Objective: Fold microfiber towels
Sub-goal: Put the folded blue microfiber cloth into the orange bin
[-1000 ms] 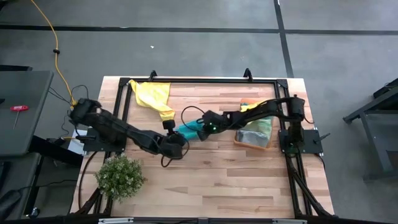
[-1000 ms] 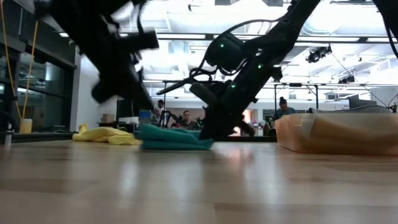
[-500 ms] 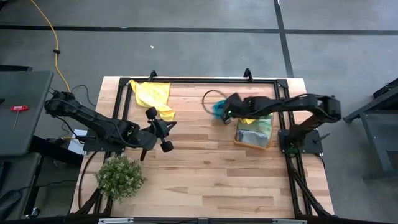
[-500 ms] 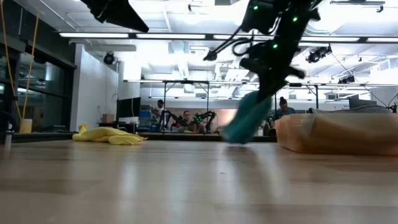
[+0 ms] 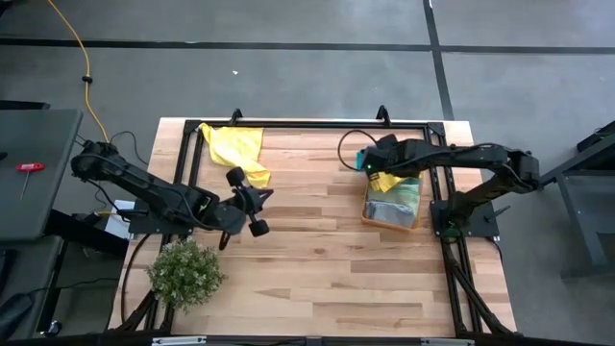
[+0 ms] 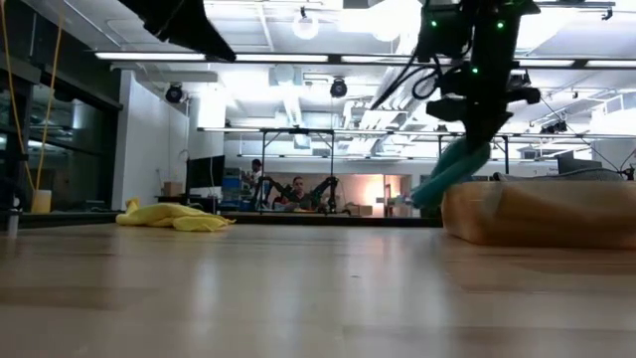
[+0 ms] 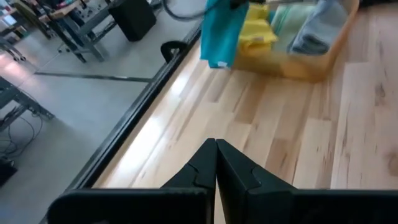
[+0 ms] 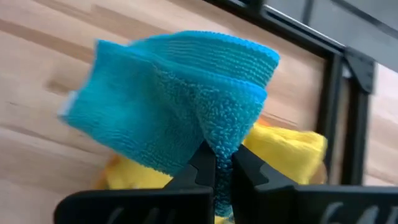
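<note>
- You will find no readable text, label, brand, number or sign in any of these views.
- The folded teal-blue microfibre towel [image 8: 180, 106] shows you only plain pile, with no legible tag.
- The orange translucent plastic bin [image 6: 542, 214] carries no marking you can read.

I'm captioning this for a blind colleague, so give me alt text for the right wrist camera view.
The right end effector is shut on a folded teal towel, which hangs above the wooden table. A yellow towel lies just behind and below it, and the table's black frame runs across the far side.
</note>
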